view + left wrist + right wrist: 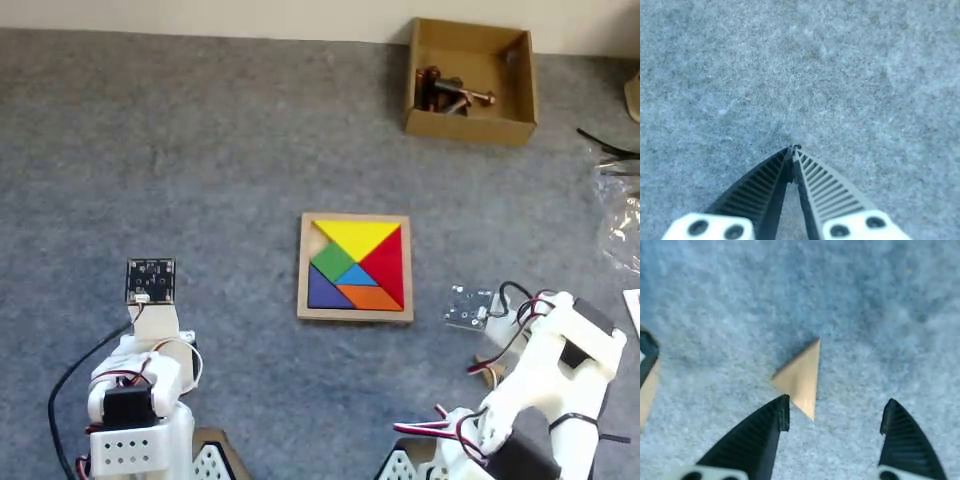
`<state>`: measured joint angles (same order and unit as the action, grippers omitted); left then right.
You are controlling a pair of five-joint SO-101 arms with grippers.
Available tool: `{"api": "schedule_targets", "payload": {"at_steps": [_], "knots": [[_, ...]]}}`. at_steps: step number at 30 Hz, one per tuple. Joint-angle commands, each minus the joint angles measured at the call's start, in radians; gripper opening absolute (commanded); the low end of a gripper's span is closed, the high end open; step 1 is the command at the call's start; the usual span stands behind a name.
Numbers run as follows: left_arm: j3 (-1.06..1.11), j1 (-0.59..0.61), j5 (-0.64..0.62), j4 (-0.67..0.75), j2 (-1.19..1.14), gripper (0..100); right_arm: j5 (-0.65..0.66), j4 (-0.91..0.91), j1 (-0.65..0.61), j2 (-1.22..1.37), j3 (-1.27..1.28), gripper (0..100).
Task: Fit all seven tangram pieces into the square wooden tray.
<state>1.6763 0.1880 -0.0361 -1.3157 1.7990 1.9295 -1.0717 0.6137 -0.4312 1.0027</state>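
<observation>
The square wooden tray (355, 317) lies mid-table on the grey carpet. It holds a yellow triangle (357, 238), a red triangle (386, 266), a green piece (333, 262), a small blue triangle (357, 275), an indigo piece (324, 290) and an orange piece (371, 297). A plain tan triangle (801, 380) lies flat on the carpet, and my right gripper (837, 407) stands open just over it, one fingertip beside its edge. In the high view a tan corner (488, 374) peeks out under the right arm. My left gripper (792, 150) is shut on nothing above bare carpet at the front left.
A cardboard box (470, 80) with metal and wooden parts sits at the back right. Clear plastic and black cables (618, 200) lie along the right edge. A tan and black object (647, 375) shows at the right wrist view's border.
</observation>
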Motion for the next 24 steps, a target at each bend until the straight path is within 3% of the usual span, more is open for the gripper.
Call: {"api": "schedule_targets", "payload": {"at_steps": [1,13,19,24], "knots": [[0.021,0.008,-0.002,-0.008,-0.007,0,0.008,0.013,-0.030,-0.036,0.053,27.5],[0.021,0.008,-0.002,-0.008,-0.007,0,0.002,0.012,-0.035,-0.036,0.084,27.3],[0.021,0.008,-0.002,-0.008,-0.007,0,0.000,0.007,-0.033,-0.036,0.090,19.5],[0.021,0.008,-0.002,-0.008,-0.007,0,-0.075,0.013,-0.038,-0.036,0.119,19.5]]}}
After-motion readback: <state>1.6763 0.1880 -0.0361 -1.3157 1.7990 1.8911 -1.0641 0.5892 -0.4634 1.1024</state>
